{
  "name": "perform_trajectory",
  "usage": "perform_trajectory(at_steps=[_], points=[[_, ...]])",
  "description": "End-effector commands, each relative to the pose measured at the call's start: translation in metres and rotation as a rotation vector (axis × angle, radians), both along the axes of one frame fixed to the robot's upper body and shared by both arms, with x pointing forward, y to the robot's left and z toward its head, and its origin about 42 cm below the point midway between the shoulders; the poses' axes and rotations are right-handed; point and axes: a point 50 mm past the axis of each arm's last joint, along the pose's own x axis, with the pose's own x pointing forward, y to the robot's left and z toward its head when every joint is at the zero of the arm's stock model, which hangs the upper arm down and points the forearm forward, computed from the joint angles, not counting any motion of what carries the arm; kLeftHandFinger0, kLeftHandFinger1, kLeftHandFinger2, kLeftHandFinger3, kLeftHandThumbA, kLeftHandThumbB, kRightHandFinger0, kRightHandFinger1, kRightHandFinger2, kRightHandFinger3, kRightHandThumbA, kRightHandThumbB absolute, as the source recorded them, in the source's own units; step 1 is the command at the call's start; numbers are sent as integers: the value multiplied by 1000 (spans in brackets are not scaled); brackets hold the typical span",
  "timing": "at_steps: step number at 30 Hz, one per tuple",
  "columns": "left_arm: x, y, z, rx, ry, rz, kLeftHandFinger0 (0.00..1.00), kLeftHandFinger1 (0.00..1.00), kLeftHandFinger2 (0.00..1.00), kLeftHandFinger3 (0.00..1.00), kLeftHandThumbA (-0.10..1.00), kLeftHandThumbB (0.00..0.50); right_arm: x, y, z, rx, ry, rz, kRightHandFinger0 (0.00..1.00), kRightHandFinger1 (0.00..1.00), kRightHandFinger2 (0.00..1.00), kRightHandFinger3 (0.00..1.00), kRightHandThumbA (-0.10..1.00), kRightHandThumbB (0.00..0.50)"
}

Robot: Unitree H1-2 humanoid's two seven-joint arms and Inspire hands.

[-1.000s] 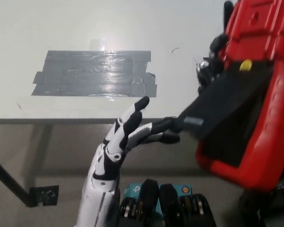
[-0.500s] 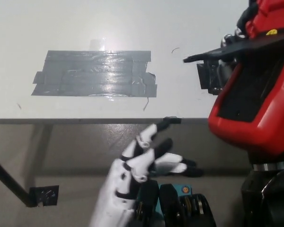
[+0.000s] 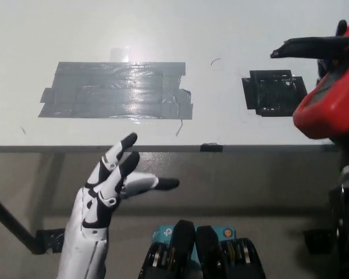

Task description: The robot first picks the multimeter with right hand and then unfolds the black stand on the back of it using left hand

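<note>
Head view: red multimeter [image 3: 331,104] up at the far right edge, held above the surface [image 3: 232,29], mostly cut off by the frame. Black stand [image 3: 314,46] swung out, jutting left like a flap. Looked rigid, hard-cased, probably solid in weight; rubbery red shell best taken by its sides, the thin stand by its free tip. Right robot hand [image 3: 341,29] barely seen behind the case, grasp presumed, fingers impossible to judge. Left robot hand [image 3: 113,180] low at lower left, spread loose, touching nothing.
</note>
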Motion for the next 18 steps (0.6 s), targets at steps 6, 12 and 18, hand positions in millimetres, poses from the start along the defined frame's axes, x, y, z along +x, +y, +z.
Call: perform_trajectory(at_steps=[6, 12, 18], points=[[-10, 5, -19, -34, 46, 6, 1000, 487, 564, 1000, 990, 352, 95, -31, 31, -738, -46, -391, 0, 261, 727, 802, -100, 102], [-9, 3, -24, -17, 67, -6, 1000, 486, 566, 1000, 1000, 333, 155, -37, 51, -1041, -23, -531, 0, 305, 747, 747, -100, 92], [-8, -1, -25, -18, 80, -27, 1000, 471, 523, 1000, 1000, 365, 200, -37, 74, -1254, 39, -483, 0, 378, 799, 840, -100, 102]])
